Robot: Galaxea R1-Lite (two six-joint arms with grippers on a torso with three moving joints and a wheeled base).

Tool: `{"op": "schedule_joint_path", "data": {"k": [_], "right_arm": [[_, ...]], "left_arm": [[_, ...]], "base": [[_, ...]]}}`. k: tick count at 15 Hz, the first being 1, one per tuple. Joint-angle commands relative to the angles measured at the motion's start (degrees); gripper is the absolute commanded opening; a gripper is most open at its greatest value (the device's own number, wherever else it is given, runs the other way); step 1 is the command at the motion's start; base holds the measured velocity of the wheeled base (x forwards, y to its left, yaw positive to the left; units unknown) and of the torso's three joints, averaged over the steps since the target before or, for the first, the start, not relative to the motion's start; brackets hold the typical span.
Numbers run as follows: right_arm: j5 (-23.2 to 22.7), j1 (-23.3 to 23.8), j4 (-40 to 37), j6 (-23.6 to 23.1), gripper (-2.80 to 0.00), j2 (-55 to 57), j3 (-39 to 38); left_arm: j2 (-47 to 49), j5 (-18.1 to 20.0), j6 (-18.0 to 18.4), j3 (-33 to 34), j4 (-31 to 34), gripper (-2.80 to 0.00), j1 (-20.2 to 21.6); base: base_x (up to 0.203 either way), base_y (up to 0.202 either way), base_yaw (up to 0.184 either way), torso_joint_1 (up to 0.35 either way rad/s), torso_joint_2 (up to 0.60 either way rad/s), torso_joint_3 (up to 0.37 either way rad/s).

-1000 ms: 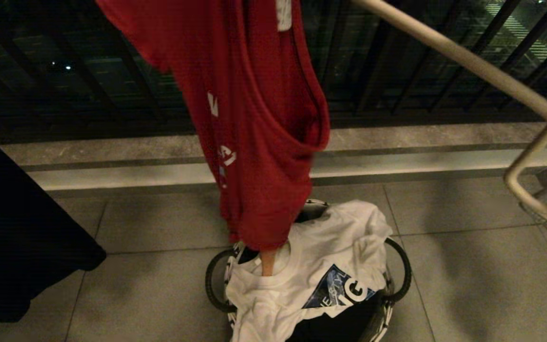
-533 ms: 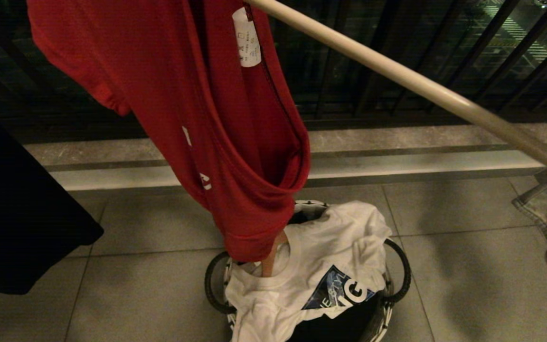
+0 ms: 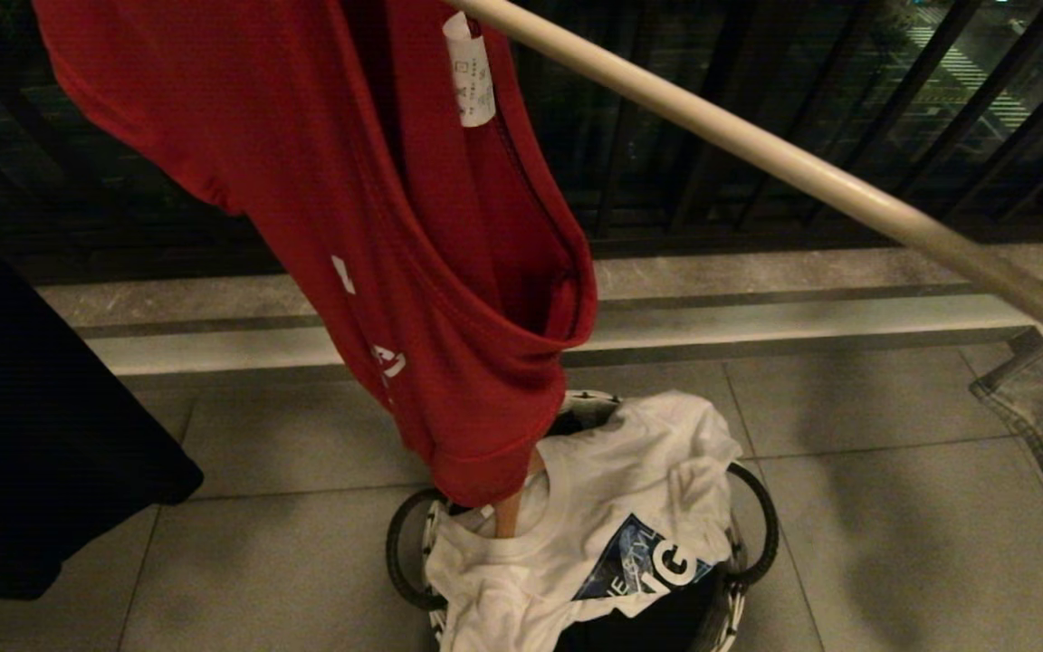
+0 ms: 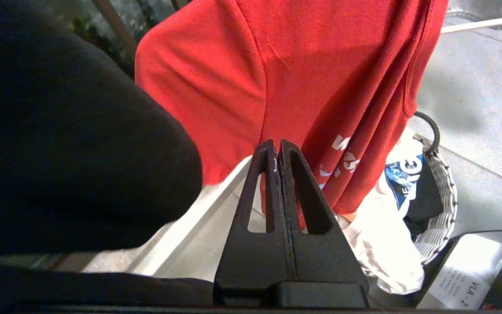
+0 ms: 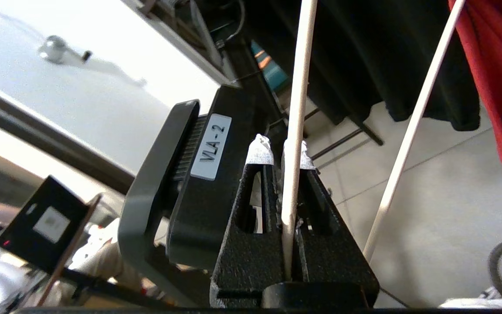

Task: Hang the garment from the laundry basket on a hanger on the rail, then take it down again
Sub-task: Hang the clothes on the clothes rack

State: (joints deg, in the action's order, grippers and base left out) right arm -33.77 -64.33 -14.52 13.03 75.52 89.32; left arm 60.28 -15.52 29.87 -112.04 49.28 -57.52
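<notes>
Tools both sit together: right tool clamped on the hanger, left tool empty beside the garment.

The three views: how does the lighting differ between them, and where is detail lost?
Head view: dim and warm, the black garment only a dark mass. Left wrist view: brighter, the white T-shirt bleached near the shut left gripper. Right wrist view: a pale surface glares; the right gripper pinches a cream rod.
</notes>
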Motion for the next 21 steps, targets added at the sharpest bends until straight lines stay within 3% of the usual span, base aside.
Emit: {"op": "schedule_joint_path", "data": {"k": [1,5,9,14,16,21], "right_arm": [[-1.4,-0.2,-0.3,0.1,-2.80,0.0,-0.2],[-3.1,-0.3,-2.1,0.0,-2.80,-0.6,-0.2],[-1.3,-0.1,-2.1,-0.2,-2.80,-4.3,-3.2],[-0.9,-0.1,-1.5,-0.2,-2.80,-4.5,-3.6],[1.3,0.3,-1.4,-0.6,-2.80,-4.6,-3.5],[2.3,4.8,-0.8,-2.8,-2.80,-4.3,-3.3]], "left_arm": [[-0.6,0.0,0.2,0.1,0.4,-2.80,-0.2],[-0.6,0.1,0.0,1.2,0.0,-2.80,-0.2],[-0.5,-0.2,-0.1,2.3,-0.7,-2.80,-0.2],[-0.5,-0.3,-0.1,8.0,-7.7,-2.80,-0.1],[-0.5,-0.3,-0.2,10.4,-8.7,-2.80,-0.1],[0.4,-0.3,-0.6,11.8,-8.9,-2.80,-0.1]], "base": [[0.000,0.000,0.000,0.000,0.00,0.000],[0.000,0.000,0.000,0.000,0.00,0.000],[0.000,0.000,0.000,0.000,0.00,0.000],[0.000,0.000,0.000,0.000,0.00,0.000],[0.000,0.000,0.000,0.000,0.00,0.000],[0.000,0.000,0.000,0.000,0.00,0.000]]}}
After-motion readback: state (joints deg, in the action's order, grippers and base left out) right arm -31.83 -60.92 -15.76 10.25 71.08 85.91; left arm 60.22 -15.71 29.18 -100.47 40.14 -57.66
